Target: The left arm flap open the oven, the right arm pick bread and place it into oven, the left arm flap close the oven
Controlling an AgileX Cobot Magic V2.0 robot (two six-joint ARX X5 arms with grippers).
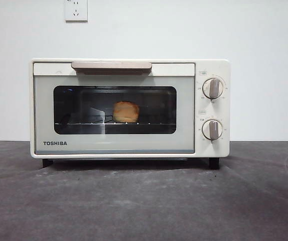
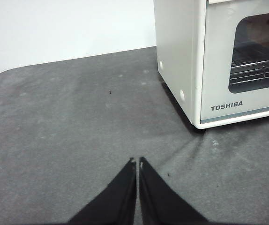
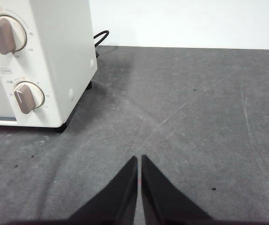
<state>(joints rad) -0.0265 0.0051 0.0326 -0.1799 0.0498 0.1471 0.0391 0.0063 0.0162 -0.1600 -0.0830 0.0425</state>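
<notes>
Behind glass, only front shows bread (image 1: pixel 126 111) inside oven (image 1: pixel 114 108)

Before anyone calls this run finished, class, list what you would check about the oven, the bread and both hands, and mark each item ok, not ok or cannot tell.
1. Oven door shut against its frame: ok.
2. Bread inside on the wire rack: ok.
3. Left hand clear of the oven, jaws shut, empty: ok.
4. Right hand clear of the oven, jaws shut, empty: ok.
5. Knobs switched off: cannot tell.
</notes>
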